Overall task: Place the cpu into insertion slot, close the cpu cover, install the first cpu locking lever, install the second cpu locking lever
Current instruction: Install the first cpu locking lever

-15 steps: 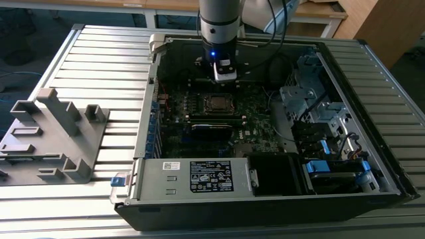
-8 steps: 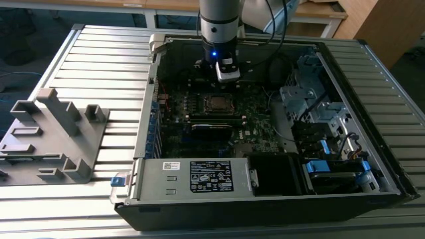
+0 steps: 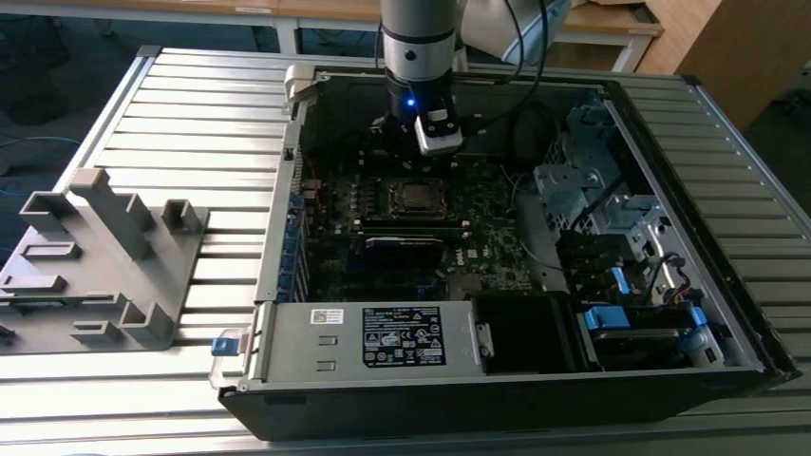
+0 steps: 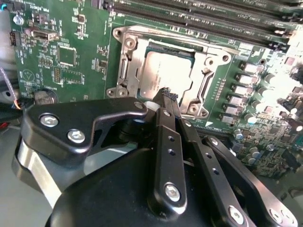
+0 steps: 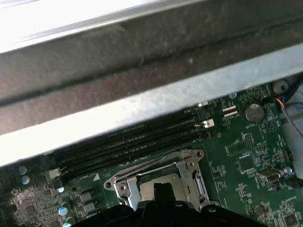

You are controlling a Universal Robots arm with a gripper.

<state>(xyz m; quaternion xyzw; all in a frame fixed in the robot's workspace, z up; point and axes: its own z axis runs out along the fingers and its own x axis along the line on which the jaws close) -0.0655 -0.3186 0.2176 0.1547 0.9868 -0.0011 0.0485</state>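
The claw [image 4: 168, 94] hangs over the chip socket with its two black fingers [image 4: 166, 123] pressed together, tips closed on nothing, just above the near edge of the chip [image 4: 163, 71]. In the exterior view the claw [image 3: 424, 163] sits under the arm's grey wrist, inside the open computer case [image 3: 709, 313], just beyond the socket [image 3: 416, 198] toward the far wall.

The chip lies flat in the socket [image 4: 128, 59], its dull silvery top showing through the square window of the metal cover [image 4: 208, 71], which is folded down around it. In the first wrist view the cover [image 5: 187, 172] frames the socket with the fingers' dark tips over its middle.

Around the socket spreads the green board [image 4: 71, 52]. Long black memory slots [image 5: 128, 142] run beside the socket on its far side, below the case's grey metal wall.

In the exterior view the case rests on a ribbed metal table [image 3: 190, 133]. A grey plastic fixture [image 3: 95, 266] stands on the table at the exterior view's left, well apart from the case. A labelled metal box [image 3: 380, 337] fills the case's near edge.
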